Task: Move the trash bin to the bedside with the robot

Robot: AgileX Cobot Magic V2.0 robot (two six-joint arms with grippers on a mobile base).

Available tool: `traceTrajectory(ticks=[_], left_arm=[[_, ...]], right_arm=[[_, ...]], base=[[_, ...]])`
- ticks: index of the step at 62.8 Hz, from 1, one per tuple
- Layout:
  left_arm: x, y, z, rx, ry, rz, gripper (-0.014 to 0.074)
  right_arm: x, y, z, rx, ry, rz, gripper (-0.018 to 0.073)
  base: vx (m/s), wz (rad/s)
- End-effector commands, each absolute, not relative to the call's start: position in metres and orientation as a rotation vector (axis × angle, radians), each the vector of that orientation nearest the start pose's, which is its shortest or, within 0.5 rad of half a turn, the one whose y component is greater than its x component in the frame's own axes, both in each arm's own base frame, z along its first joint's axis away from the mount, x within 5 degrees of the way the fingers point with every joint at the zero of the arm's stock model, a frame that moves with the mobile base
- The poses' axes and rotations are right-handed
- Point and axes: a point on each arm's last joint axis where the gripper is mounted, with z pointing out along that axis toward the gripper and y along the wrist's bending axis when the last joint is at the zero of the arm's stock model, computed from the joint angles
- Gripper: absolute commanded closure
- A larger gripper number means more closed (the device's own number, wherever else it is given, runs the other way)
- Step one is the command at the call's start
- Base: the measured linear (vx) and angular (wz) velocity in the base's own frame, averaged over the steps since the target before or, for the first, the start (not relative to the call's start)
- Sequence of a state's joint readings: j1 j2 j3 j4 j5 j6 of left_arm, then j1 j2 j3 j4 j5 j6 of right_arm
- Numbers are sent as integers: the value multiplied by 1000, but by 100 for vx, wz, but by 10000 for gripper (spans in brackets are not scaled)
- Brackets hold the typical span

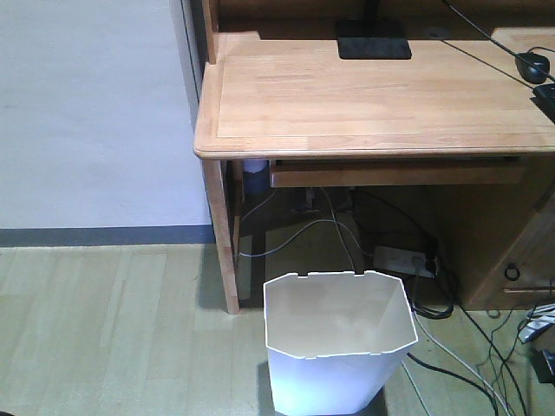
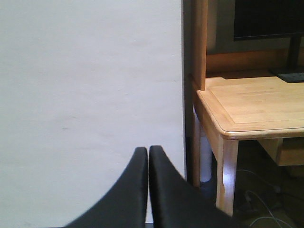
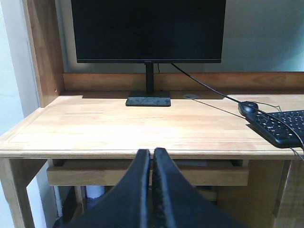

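Note:
The white trash bin (image 1: pixel 334 347) stands upright on the floor in front of the light-wood desk, low in the front view; its angular notched rim is open and the cream inside looks empty. Neither wrist view shows it. My left gripper (image 2: pixel 148 151) is shut and empty, facing a white wall beside the desk's left corner. My right gripper (image 3: pixel 153 153) is shut and empty, level with the desk's front edge. The bed with checked bedding is out of view. No arm shows in the front view.
The desk (image 1: pixel 373 104) carries a black monitor (image 3: pixel 148 31) on a stand, a mouse (image 3: pixel 248 108) and a keyboard (image 3: pixel 280 126). A power strip (image 1: pixel 403 258) and several cables lie under the desk and to the bin's right. A wooden desk leg (image 1: pixel 222 234) stands left of the bin.

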State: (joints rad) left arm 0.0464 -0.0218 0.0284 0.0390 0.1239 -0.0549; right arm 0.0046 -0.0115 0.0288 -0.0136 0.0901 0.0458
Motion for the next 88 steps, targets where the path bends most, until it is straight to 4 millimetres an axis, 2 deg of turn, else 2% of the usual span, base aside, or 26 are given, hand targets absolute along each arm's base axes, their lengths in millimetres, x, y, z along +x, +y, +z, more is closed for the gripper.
traceTrajectory(ticks=[1,11,26,37,49,54,69,88], left_arm=[[55,3,207,-55,1515,19,603],[55,3,207,-55,1515,19,603],[55,3,207,-55,1515,19,603],[55,3,207,-55,1515,19,603],[55,3,207,-55,1515,19,603],[55,3,207,-55,1515,19,603],[55,3,207,-55,1515,19,603],[55,3,207,-55,1515,19,603]], right_arm=[[56,0,198,12,1514,23,568],[56,1,206,-15,1425,-4,568],[49,1,243,-34,1202,-23,568],[60,1,274,-63,1298,-63,568],[91,1,299,-64,1473,-58,568],[102,1,301,-64,1518,-56,568],[127,1,292,-65,1581,-48,568],[134,1,284,-57,1650,-40,552]], base=[[0,0],[0,0],[0,0],[0,0],[0,0],[0,0],[0,0],[0,0]])
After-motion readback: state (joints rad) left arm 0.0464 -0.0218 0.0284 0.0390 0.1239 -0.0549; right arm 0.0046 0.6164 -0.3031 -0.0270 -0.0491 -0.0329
